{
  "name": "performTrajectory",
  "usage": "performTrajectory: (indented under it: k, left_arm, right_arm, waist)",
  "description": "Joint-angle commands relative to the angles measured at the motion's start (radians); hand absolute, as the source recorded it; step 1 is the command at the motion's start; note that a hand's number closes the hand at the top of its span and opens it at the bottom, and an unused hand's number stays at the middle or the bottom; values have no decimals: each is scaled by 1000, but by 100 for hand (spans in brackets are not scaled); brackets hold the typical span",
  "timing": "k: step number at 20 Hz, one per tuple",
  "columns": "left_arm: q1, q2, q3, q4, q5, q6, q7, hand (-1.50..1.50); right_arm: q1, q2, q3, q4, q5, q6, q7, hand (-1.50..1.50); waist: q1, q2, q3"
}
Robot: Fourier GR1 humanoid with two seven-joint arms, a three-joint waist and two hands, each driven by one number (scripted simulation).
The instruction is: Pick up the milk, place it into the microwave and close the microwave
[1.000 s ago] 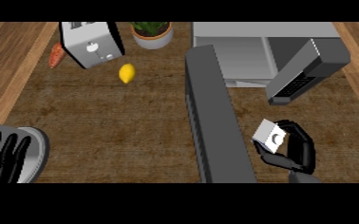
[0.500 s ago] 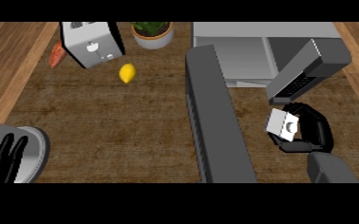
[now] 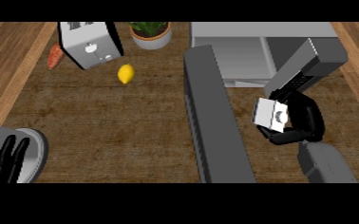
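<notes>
The milk [image 3: 270,113] is a small white carton held in my right hand [image 3: 303,122], whose fingers and thumb curl round it. It sits just in front of the microwave [image 3: 242,52], close to its control panel side [image 3: 308,69]. The microwave's door [image 3: 212,118] stands wide open, reaching toward me as a long dark grey slab left of the carton. My left hand [image 3: 13,156] rests open at the lower left edge, fingers up.
A toaster [image 3: 88,42], a potted plant [image 3: 150,32], a lemon [image 3: 126,73] and a carrot [image 3: 54,56] lie at the back left. A grey plate [image 3: 35,147] sits under my left hand. Strips of lighter wood border both sides.
My right hand has carried the milk away from me and slightly up, from the lower right toward the microwave's opening. The left hand has barely shifted.
</notes>
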Motion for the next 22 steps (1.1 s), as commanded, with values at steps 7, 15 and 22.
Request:
performTrajectory:
  k: [7, 15, 22]
  left_arm:
    - [-16, 9, 77, 74, 22, -48, -25, -150]
    - [-63, 65, 153, 124, 104, -98, -19, -150]
    - [-77, 49, 110, 80, 63, -88, 18, -150]
  right_arm:
    - [-181, 46, 22, -34, 104, -160, 207, 150]
    - [-484, 93, -27, 403, 173, -210, 127, 150]
    - [-700, 64, -97, 664, 190, -241, 72, 150]
  waist:
    - [7, 3, 0]
    - [29, 11, 1]
    - [54, 22, 2]
